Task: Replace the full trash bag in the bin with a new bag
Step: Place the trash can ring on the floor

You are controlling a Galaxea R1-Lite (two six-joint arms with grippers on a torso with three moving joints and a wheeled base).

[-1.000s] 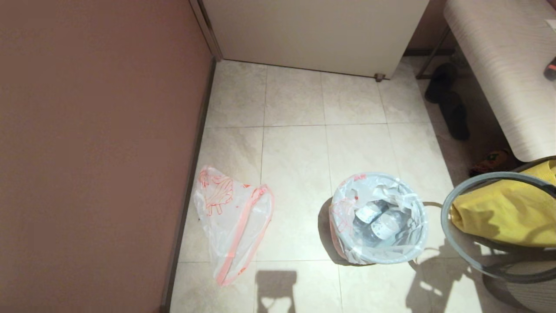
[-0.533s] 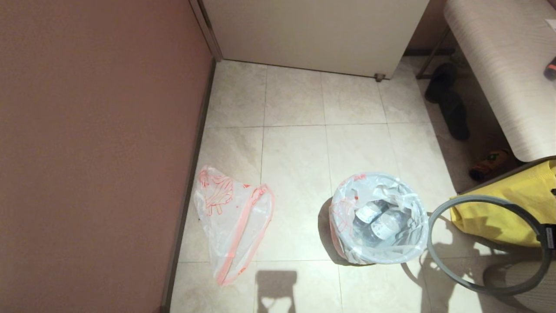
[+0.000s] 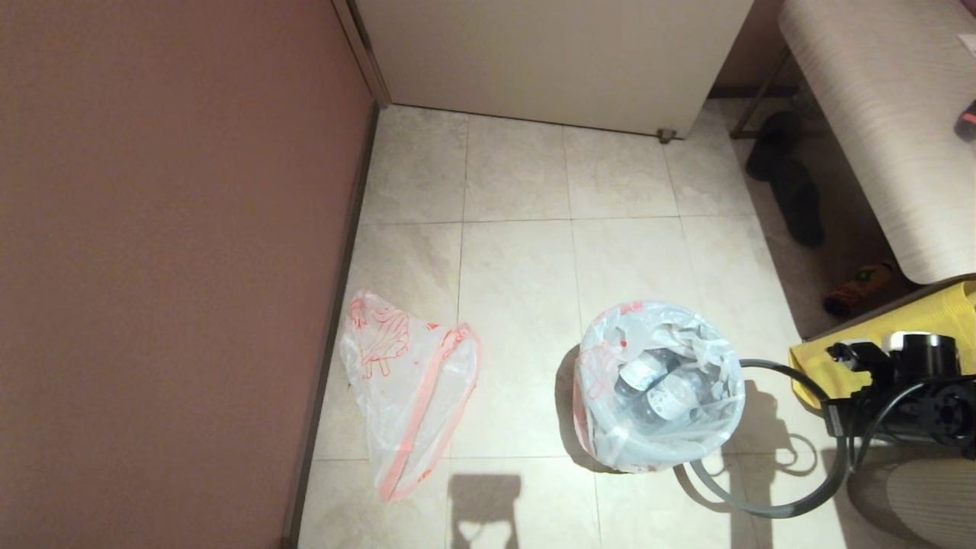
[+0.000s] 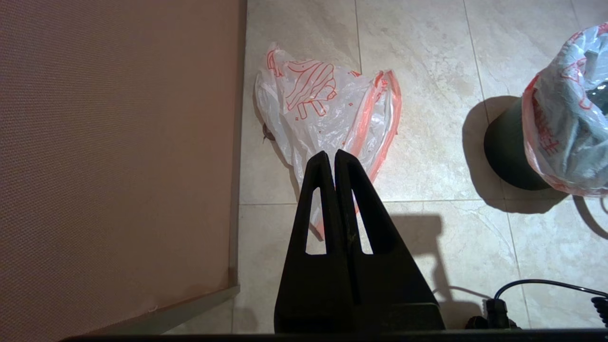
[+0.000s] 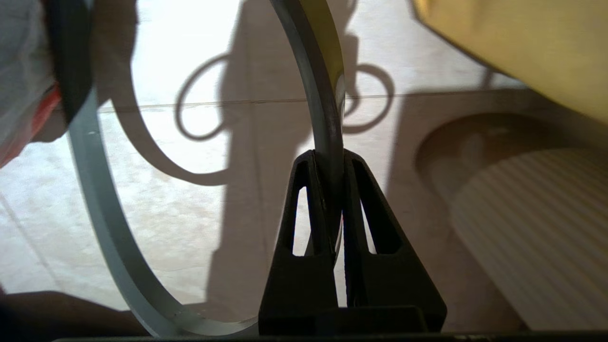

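Observation:
The full trash bag [image 3: 659, 385] sits in the bin [image 4: 506, 152], with white-labelled bottles showing through its open top. The bin's grey hoop [image 3: 781, 369] is off the bin and hangs tilted, low over the floor, just right of it. My right gripper [image 3: 837, 427] is shut on the hoop [image 5: 323, 95], with its fingertips [image 5: 330, 156] clamped on the band. The new bag [image 3: 408, 381] lies limp on the tiles by the left wall. My left gripper [image 4: 331, 154] hovers shut and empty above the new bag [image 4: 327, 104]; it is out of the head view.
A brown wall [image 3: 152, 267] runs along the left and a white door [image 3: 549, 53] stands at the back. At the right are a pale bench [image 3: 877, 114], black slippers [image 3: 789, 179] and a yellow fabric bag [image 3: 938, 313]. A ribbed pale round object [image 3: 923, 503] lies at bottom right.
My right arm has come into view and carried the grey hoop down and leftwards, from high over the yellow bag to low beside the bin. The bin with its full bag has shifted a little to the left.

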